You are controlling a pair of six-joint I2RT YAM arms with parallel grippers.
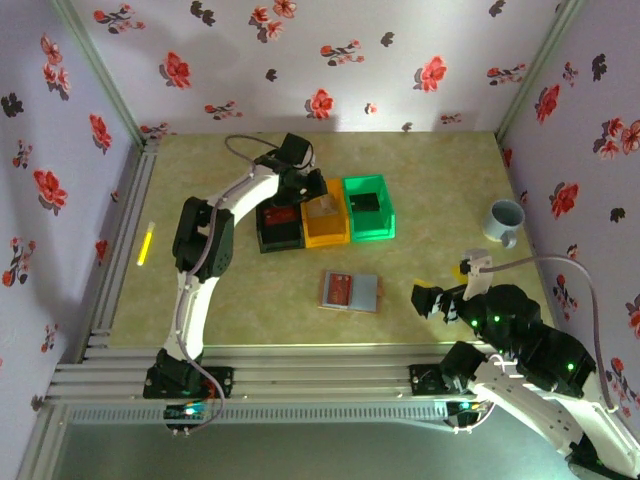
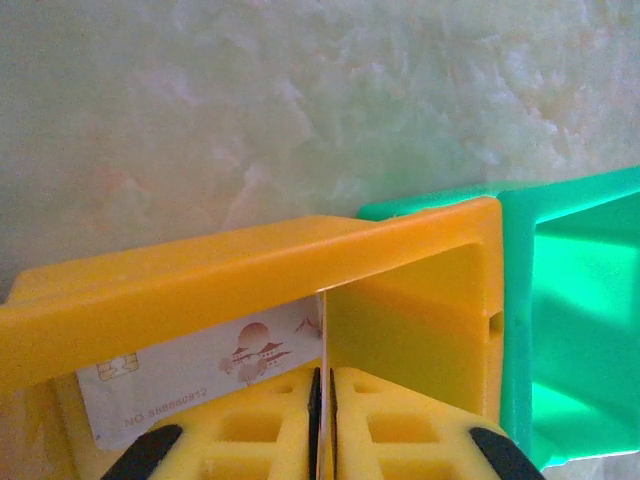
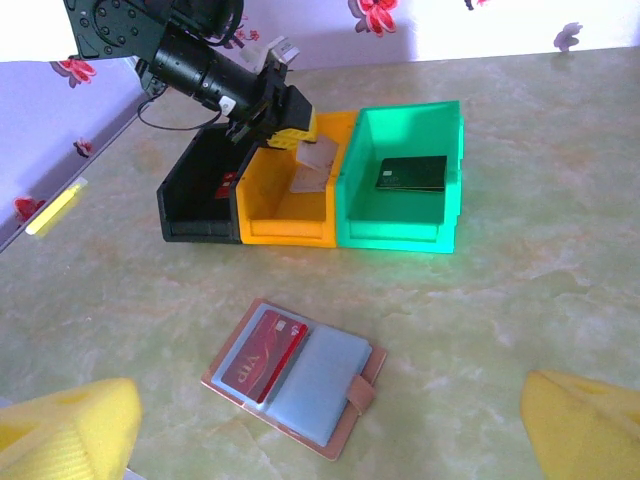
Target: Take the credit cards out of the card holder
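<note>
- The left arm is being stretched far forward, with the left gripper [image 1: 311, 190] being held over the orange bin [image 2: 250, 270].
- A pale card [image 3: 320, 154] is being pinched edge-on between its nearly closed fingers.
- The right gripper [image 1: 440, 290] is being held wide open and empty, well above the table [image 1: 440, 180].
- The card holder [image 3: 295, 375] is lying open on the table, apart from the orange bin, with a red card [image 3: 265, 350] being kept inside.

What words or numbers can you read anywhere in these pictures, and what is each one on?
"VIP": on the red card in the open card holder.
"NO 588880912", roughly, digits blurred: on the white card in the orange bin.
Print on the dark card in the green bin: too small to read.
</note>
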